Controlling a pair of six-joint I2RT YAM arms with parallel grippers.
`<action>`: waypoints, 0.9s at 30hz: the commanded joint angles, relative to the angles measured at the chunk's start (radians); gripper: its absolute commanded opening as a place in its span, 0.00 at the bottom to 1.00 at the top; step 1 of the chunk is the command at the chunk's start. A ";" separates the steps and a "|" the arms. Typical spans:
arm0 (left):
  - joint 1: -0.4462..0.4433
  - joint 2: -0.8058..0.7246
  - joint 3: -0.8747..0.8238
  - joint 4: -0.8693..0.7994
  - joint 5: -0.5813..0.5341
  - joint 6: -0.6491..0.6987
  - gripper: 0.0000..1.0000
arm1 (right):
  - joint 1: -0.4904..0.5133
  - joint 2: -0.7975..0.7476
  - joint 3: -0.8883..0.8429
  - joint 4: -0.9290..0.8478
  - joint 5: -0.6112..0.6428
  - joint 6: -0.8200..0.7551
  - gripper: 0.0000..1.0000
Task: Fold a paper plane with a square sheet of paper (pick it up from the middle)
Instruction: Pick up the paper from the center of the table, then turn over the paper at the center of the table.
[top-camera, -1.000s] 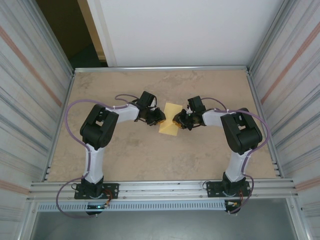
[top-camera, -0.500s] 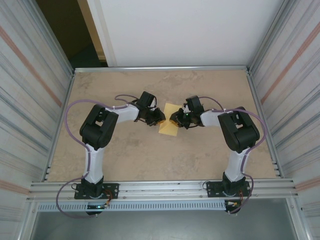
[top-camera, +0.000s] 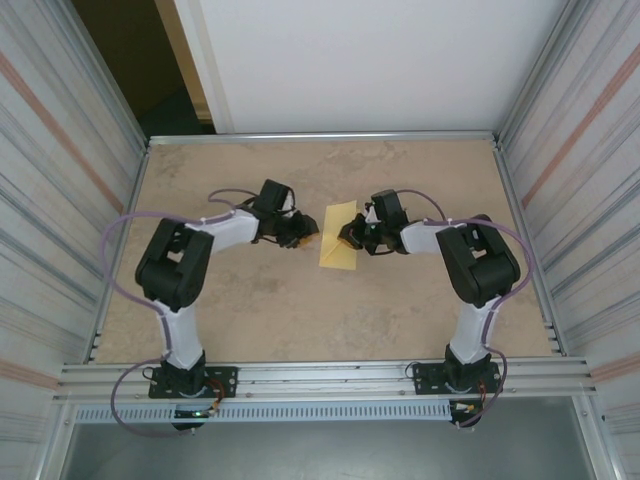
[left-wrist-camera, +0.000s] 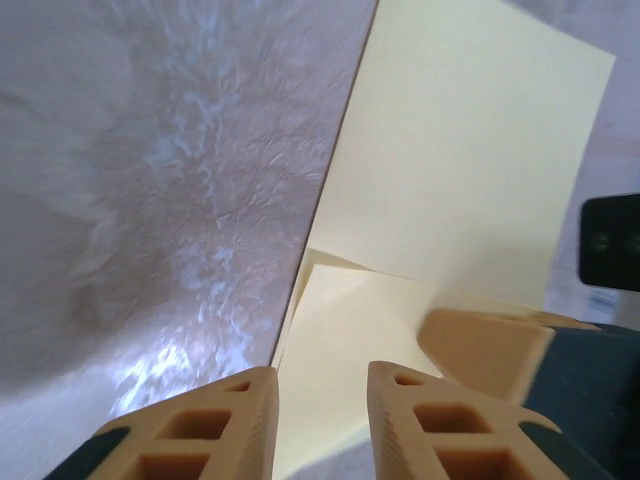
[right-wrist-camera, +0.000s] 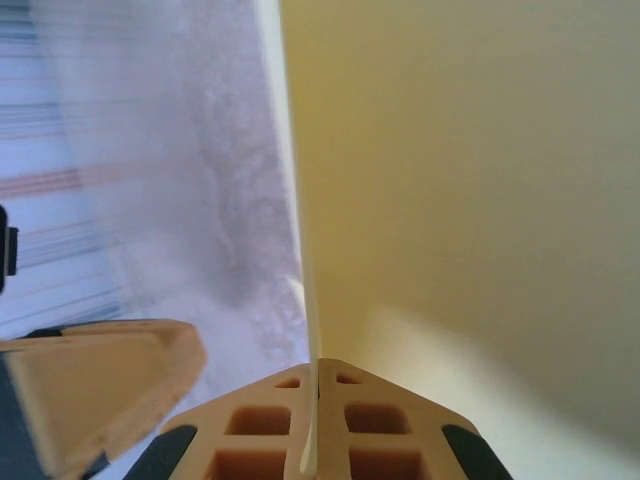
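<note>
The square sheet of paper (top-camera: 335, 252) is pale yellow and lies mid-table, with a flap folded over. No pointed paper plane shape shows. My right gripper (top-camera: 350, 236) is at its right side. In the right wrist view it (right-wrist-camera: 315, 375) is shut on a raised edge of the sheet (right-wrist-camera: 480, 200), which runs between the tan fingertips. My left gripper (top-camera: 303, 239) stands just left of the paper. In the left wrist view it (left-wrist-camera: 322, 390) is open, and the sheet (left-wrist-camera: 470, 170) with a folded flap lies beyond and below the gap.
The tan stone-patterned table (top-camera: 250, 310) is walled by striped panels left (top-camera: 60, 200) and right (top-camera: 590, 200). A metal rail (top-camera: 320, 375) carries both arm bases at the near edge. The right gripper's tan finger (left-wrist-camera: 485, 345) sits close to my left fingers.
The left arm has drawn back to the left and its jaws have opened, letting go of the paper. The right jaws have closed on the paper's edge.
</note>
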 joint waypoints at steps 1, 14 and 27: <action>0.038 -0.125 -0.077 0.118 0.061 -0.023 0.37 | -0.023 -0.103 -0.012 0.078 -0.051 -0.057 0.03; 0.045 -0.340 -0.286 0.589 0.267 -0.158 0.87 | -0.081 -0.242 0.023 0.301 -0.356 0.087 0.03; -0.005 -0.289 -0.241 0.659 0.332 -0.134 0.66 | -0.079 -0.238 0.021 0.398 -0.434 0.209 0.05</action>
